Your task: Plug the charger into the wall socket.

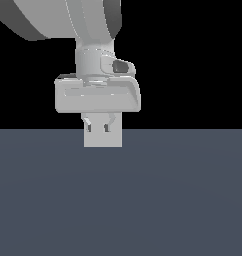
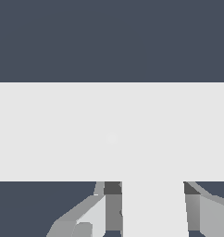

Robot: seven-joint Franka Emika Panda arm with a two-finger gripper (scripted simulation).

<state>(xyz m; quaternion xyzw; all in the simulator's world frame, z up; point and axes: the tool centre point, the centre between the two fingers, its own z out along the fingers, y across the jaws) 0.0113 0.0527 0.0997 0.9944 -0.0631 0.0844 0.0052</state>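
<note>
Here the arm (image 1: 93, 30) comes down from the top of the exterior view, and its pincer (image 1: 99, 128) hangs at about the middle of the picture, just above the far edge of the dark grey-blue desk (image 1: 121, 200). A light-grey square plate, the wall socket (image 1: 103, 140), stands upright directly behind the fingers (image 1: 87, 125), toward six o'clock from the pincer body, and its lower edge meets the desk. In the wrist view the socket (image 2: 112, 132) fills a wide pale band across the picture, and a white block, the charger (image 2: 153, 208), sits between the two fingers (image 2: 113, 203) and touches this plate. The pincer is closed narrowly on the charger, with a finger at each side of it. The orange dots of the socket I cannot see in either view.
</note>
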